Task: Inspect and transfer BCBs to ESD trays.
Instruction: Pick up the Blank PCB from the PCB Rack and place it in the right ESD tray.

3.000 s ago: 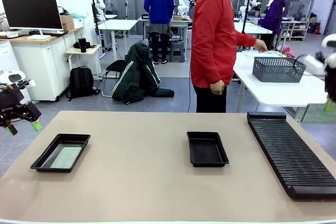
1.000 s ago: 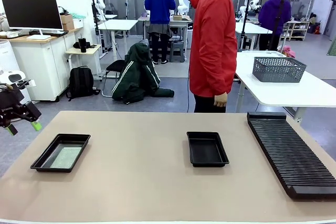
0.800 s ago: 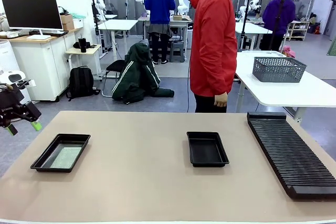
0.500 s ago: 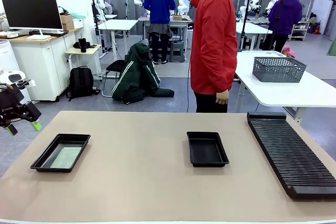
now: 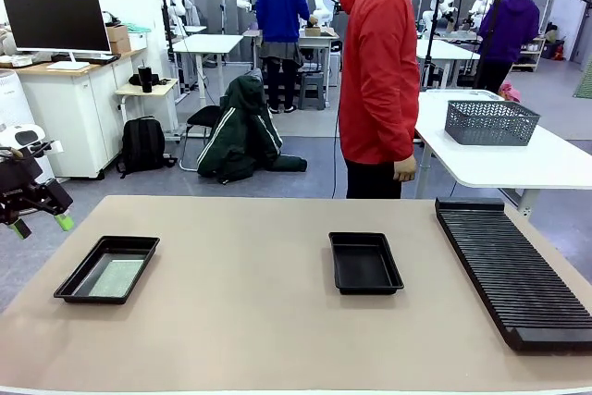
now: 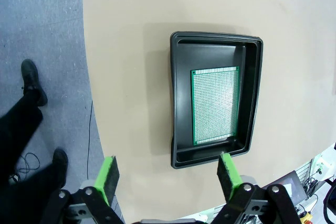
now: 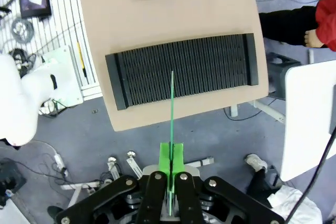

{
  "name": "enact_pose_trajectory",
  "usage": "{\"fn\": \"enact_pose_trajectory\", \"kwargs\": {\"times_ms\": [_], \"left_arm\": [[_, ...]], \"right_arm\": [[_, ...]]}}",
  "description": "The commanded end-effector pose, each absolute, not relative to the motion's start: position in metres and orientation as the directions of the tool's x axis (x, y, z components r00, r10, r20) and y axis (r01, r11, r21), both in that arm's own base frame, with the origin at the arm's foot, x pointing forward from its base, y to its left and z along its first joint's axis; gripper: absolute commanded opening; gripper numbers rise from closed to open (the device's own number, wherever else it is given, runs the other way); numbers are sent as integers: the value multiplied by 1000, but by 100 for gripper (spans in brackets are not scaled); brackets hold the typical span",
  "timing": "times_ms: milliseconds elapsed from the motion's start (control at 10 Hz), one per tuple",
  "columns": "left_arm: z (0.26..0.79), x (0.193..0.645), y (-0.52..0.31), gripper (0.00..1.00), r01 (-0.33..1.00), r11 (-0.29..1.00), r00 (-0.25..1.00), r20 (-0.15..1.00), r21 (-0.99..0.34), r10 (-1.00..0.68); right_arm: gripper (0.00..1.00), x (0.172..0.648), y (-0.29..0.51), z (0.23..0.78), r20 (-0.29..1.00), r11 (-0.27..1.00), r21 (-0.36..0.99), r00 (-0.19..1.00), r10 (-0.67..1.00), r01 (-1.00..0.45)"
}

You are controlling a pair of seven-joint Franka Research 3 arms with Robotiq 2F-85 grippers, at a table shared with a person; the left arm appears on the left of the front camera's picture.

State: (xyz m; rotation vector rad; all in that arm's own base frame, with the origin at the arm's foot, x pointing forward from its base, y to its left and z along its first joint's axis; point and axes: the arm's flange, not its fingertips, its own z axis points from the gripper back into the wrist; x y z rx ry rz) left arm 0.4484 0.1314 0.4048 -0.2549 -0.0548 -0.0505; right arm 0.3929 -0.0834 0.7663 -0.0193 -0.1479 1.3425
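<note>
Front faces across table [image 5: 277, 339]; wrist cameras overlook it, seemingly high.

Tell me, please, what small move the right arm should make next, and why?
Probably lower the right gripper toward the empty tray: it is shut on a BCB, seen edge-on, high above the rack, while the other tray already holds a board.

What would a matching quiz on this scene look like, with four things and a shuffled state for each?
Things:
1. left tray
2. middle tray
3. left gripper
4. right gripper

States:
a. open, holding nothing
b. holds a flat board
c. shut on an edge-on board
d. empty

Pairs: 1-b; 2-d; 3-a; 4-c
</note>
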Motion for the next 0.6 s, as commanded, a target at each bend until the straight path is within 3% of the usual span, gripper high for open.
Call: {"fn": "enact_pose_trajectory", "kwargs": {"times_ms": [0, 200, 500], "left_arm": [[403, 447, 132, 100, 60, 966, 996, 74, -250, -43], [403, 447, 132, 100, 60, 966, 996, 74, -250, -43], [403, 447, 132, 100, 60, 966, 996, 74, -250, -43]], "right_arm": [[2, 395, -71, 750, 173, 368, -38, 356, 918, -929], [2, 392, -59, 727, 279, 498, 80, 499, 821, -864], [2, 377, -34, 686, 320, 682, 209, 708, 630, -701]]}}
